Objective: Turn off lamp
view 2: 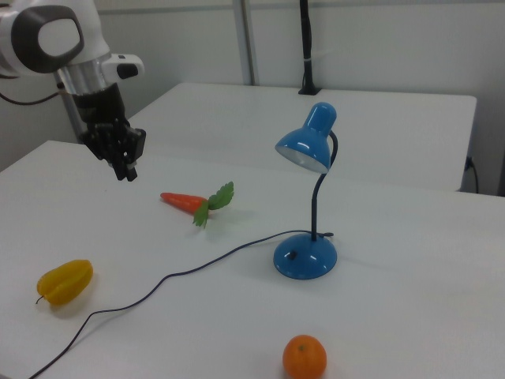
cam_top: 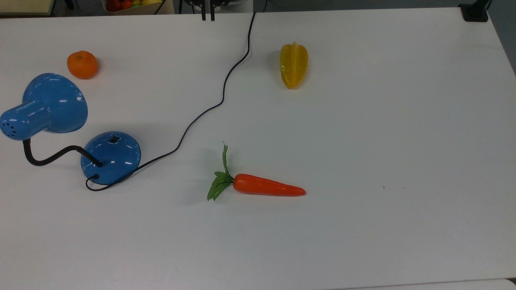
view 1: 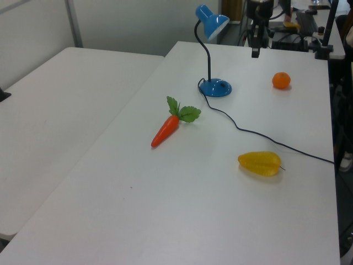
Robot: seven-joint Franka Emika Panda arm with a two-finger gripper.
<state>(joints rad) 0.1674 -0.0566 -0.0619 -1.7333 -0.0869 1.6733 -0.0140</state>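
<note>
Well apart from the lamp (view 2: pixel 307 202), the end effector (view 2: pixel 126 171) hangs, slightly open.

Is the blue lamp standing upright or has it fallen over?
Upright: the lamp stands on its round base on the table, shade raised on the bent neck.

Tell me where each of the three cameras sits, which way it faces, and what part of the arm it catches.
Top view: overhead, looking straight down on the table; the claw tips poke in at the top edge.
Left view: raised, off a table corner near the starfruit, looking along the table toward the lamp; the claw hangs above the far end.
Right view: lower, by the orange, facing across to the carrot; wrist and claw at upper left.
All three views share the lamp, cord, carrot, orange and starfruit.
</note>
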